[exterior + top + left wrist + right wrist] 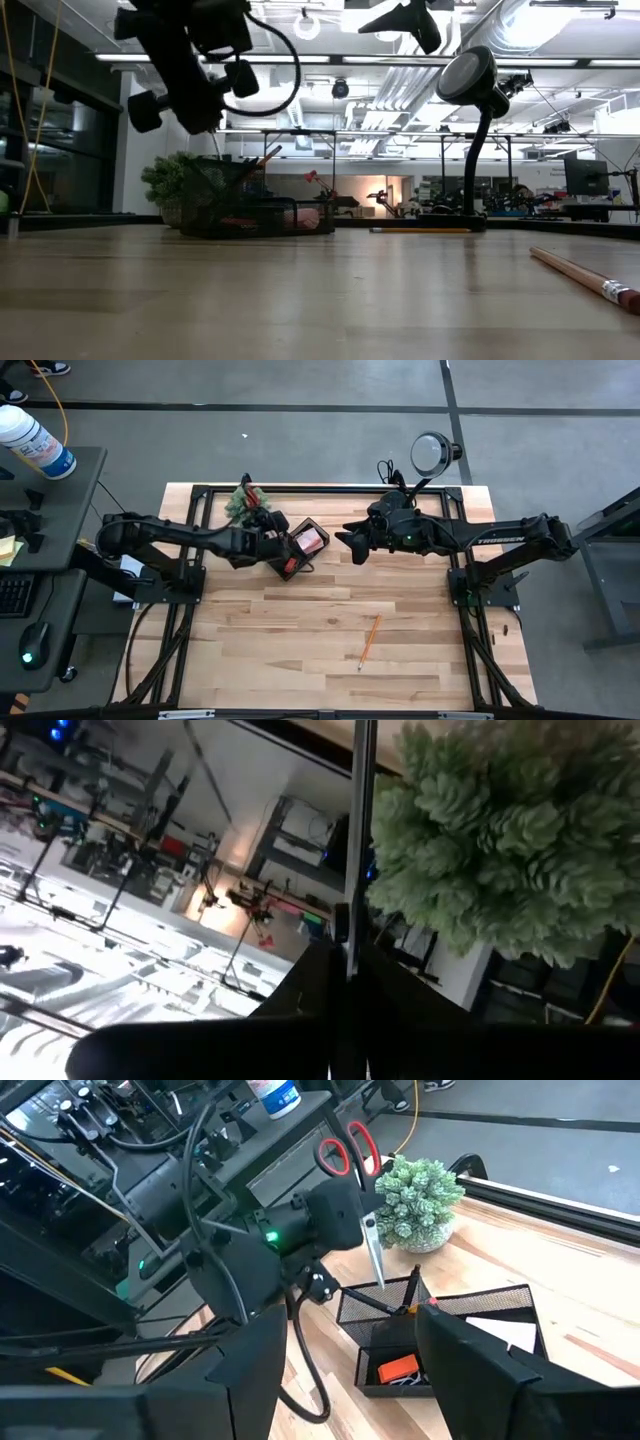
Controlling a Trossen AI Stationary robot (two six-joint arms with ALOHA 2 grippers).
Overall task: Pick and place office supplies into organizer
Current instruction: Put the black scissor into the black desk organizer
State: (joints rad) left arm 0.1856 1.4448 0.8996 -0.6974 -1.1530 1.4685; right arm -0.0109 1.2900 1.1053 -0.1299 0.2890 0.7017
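Organizer (300, 550) on pale wooden table (300, 650), workshop beyond

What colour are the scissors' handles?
Red; the scissors, held by the left gripper above the organizer, show best in the right wrist view.

scissors (352, 1165): red handles, silver blades
organizer (470, 1305): black mesh
sticky-note pad (311, 539): pink
plant (420, 1200): green, beside organizer
pencil (369, 641): orange-yellow
counter (300, 630): pale wood planks

left arm: reaches in from the left at the table's far side, raised, left gripper (352, 1220) clamped | right arm: reaches in from the right, raised, right gripper (350, 1355) fingers spread apart
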